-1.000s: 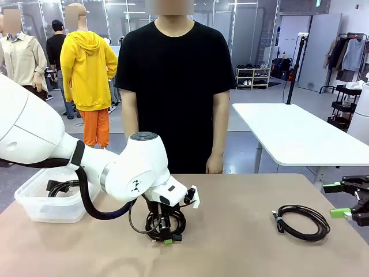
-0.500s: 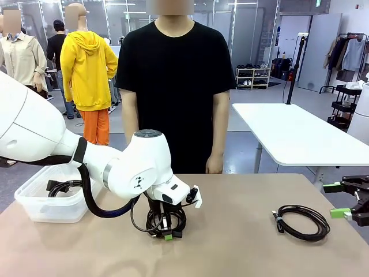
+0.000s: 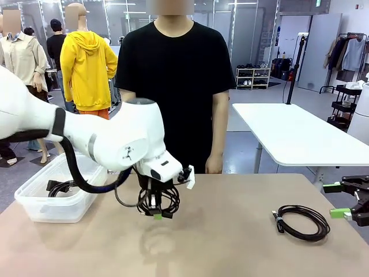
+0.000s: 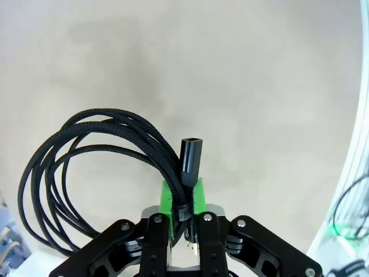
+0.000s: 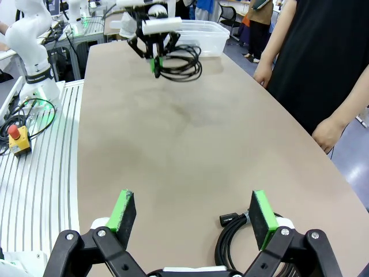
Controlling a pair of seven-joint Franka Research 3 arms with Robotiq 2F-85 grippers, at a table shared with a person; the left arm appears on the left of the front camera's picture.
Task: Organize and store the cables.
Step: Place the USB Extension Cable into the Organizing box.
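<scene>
no legible text, label, brand, number or sign was found in any view. a small dark mark (image 3: pixel 127 153) on the white housing of the left arm (image 3: pixel 109 135) was too small to read. a green sign (image 3: pixel 317 3) high in the far room was likewise illegible.
</scene>
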